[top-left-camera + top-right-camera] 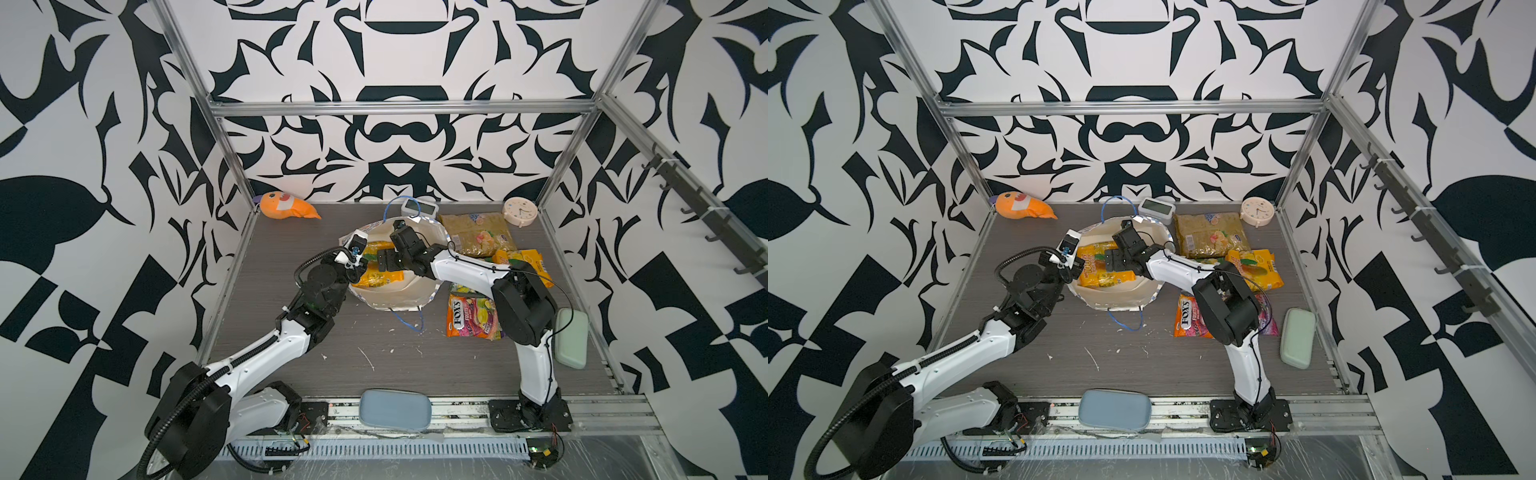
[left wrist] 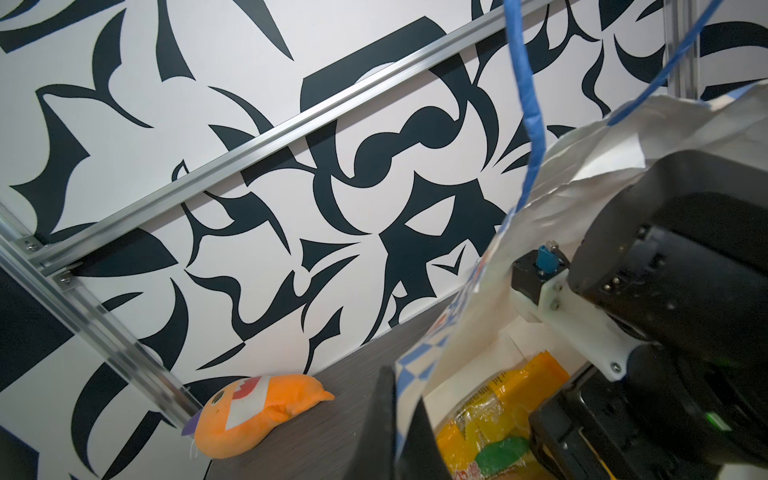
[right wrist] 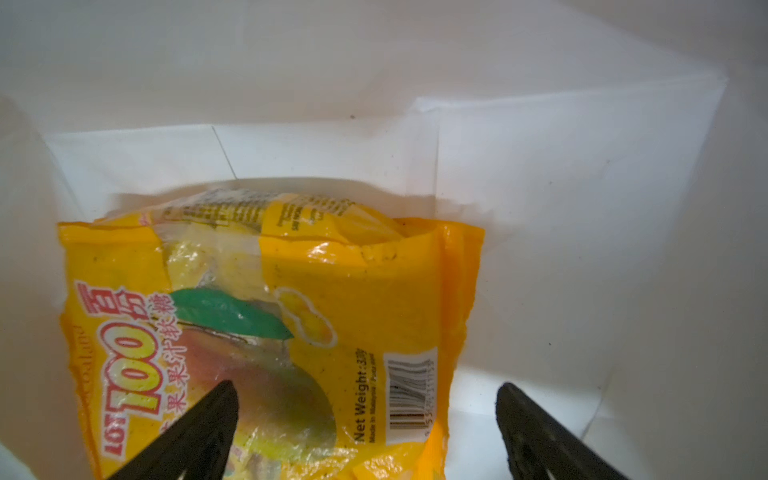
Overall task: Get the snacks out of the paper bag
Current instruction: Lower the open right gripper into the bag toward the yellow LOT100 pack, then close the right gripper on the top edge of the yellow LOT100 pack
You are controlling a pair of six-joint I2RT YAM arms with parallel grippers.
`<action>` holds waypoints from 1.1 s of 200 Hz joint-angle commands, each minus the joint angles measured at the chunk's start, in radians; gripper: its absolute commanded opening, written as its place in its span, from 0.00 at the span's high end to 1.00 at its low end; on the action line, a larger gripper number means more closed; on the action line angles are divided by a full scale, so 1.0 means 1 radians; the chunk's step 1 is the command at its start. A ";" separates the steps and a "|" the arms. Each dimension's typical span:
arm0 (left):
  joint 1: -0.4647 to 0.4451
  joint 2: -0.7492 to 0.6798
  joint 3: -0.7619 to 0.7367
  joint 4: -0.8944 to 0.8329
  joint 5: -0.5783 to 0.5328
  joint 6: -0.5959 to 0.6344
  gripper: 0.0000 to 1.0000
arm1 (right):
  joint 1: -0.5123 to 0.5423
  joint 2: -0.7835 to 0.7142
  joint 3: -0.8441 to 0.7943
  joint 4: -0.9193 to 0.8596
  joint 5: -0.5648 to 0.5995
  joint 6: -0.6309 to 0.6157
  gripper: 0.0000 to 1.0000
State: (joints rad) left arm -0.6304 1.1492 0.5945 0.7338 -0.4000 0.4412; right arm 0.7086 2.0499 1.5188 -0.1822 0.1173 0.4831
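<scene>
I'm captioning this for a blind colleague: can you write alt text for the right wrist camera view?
A crinkly yellow-orange plastic mango snack packet lies inside the white paper bag. The right gripper is open, jaws wide apart, one over the packet, one beside it over bare paper.

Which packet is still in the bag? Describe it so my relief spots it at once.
Find the paper bag standing open at the centre of both top views. On its white floor lies one yellow-orange mango packet, under the open right gripper. Its twin lies outside on the table to the right; only this one is inside the bag.
</scene>
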 commanded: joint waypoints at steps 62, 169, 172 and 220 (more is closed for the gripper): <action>0.000 -0.002 -0.002 0.052 0.007 -0.006 1.00 | -0.026 0.102 0.140 0.024 -0.068 0.096 0.01; 0.000 -0.005 -0.014 0.057 0.001 -0.002 1.00 | -0.044 0.188 0.075 0.421 -0.362 0.150 0.58; 0.000 -0.007 -0.015 0.056 0.000 -0.003 1.00 | -0.044 0.189 0.075 0.429 -0.367 0.151 0.60; 0.000 -0.012 -0.025 0.055 -0.011 -0.002 1.00 | -0.040 0.189 0.073 0.569 -0.496 0.181 0.62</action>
State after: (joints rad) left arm -0.6281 1.1549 0.5800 0.7269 -0.4252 0.4419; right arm 0.6525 2.2730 1.5810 0.2157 -0.2455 0.6373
